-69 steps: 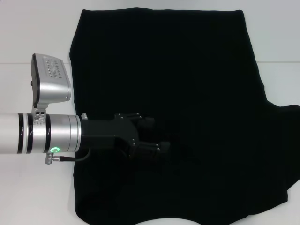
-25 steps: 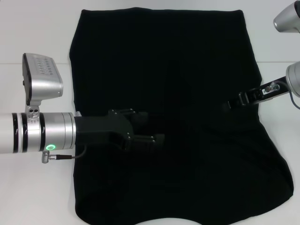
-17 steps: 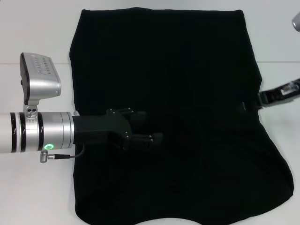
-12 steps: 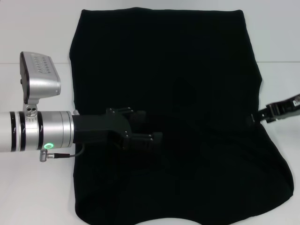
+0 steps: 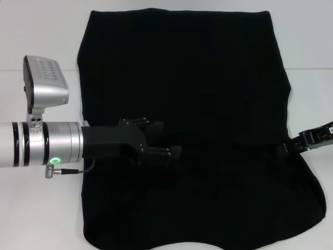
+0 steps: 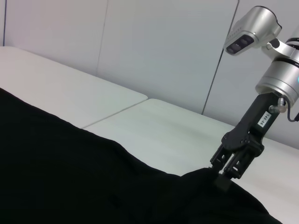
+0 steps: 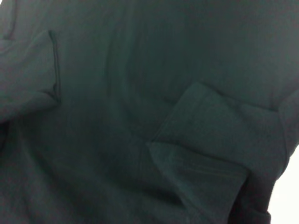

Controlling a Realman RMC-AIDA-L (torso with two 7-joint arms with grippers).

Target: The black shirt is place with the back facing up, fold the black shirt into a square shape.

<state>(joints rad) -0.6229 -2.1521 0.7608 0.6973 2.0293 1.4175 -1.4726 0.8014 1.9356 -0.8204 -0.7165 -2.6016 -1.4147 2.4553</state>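
The right claw (image 5: pixel 287 148), open at the black shirt's (image 5: pixel 208 78) edge, has retreated rightward.

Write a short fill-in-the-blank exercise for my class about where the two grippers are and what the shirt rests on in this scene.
1. The black shirt lies spread on a ____ table.
2. The left gripper reaches over the shirt from the robot's ____ side.
3. The right gripper meets the shirt at its ____ edge, where the fabric bunches up around the tips.
4. The colour of the small light on the left arm is ____.

Missing words: white; left; right; green
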